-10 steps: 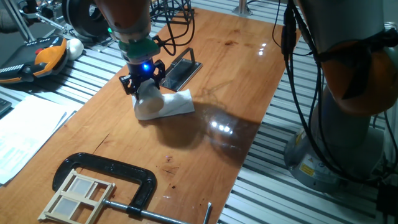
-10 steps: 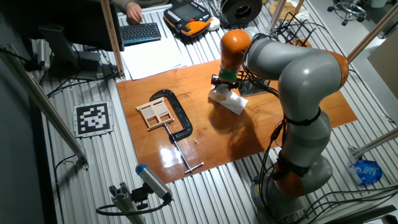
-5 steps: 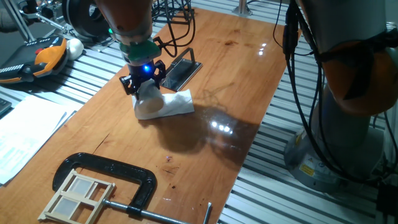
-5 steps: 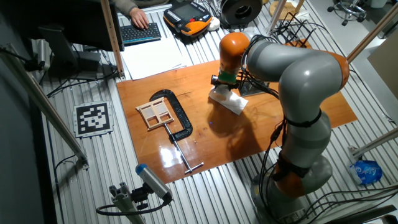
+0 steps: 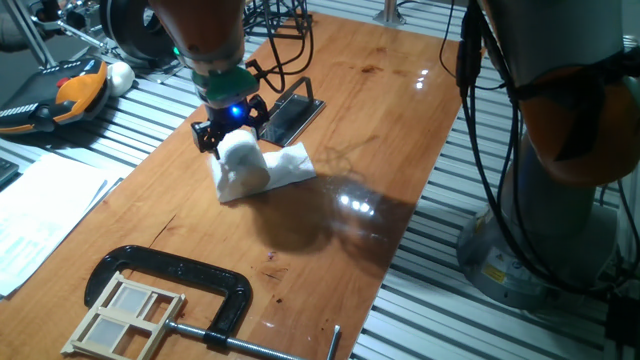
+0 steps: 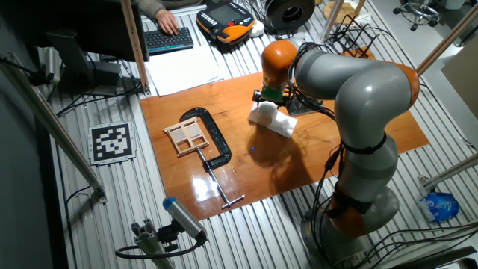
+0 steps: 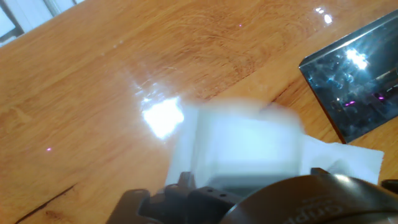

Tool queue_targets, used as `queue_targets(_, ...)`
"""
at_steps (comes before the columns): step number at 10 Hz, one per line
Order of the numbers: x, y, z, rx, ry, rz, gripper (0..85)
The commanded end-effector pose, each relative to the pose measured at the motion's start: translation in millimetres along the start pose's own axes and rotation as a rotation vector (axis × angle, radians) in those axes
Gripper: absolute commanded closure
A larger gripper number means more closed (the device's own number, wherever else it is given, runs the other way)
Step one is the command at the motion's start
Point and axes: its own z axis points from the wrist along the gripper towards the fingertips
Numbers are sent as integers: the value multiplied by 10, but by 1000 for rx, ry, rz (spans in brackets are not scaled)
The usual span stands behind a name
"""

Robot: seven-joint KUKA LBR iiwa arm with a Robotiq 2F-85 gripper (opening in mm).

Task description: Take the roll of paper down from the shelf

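The roll of paper (image 5: 243,160) is small and white. It lies on the wooden table just in front of the shelf (image 5: 290,113), with its loose sheet (image 5: 290,166) trailing to the right. The shelf is a low dark plate with shiny metal edges and has nothing on it. My gripper (image 5: 230,130) hovers at the roll's far upper side with its fingers apart and most of the roll exposed below it. In the other fixed view the roll (image 6: 263,113) sits under my gripper (image 6: 267,101). In the hand view the roll (image 7: 249,146) is blurred and close, with the shelf (image 7: 357,81) at the right.
A big black C-clamp (image 5: 190,285) with a small wooden frame (image 5: 125,315) lies at the table's near left. White printed sheets (image 5: 40,215), a white ball (image 5: 120,73) and an orange handset (image 5: 70,95) lie off the table to the left. Cables (image 5: 275,20) hang behind the shelf.
The roll has shifted a little out from between my fingers and shows more fully. Its sheet has moved slightly. My gripper has opened wider.
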Motion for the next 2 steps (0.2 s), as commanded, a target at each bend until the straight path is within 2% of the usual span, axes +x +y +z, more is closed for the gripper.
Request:
queue_targets(1, 0, 0, -7, 0, -3, -1, 0)
queue_targets(2, -6, 0, -37, 0, -3, -3, 0)
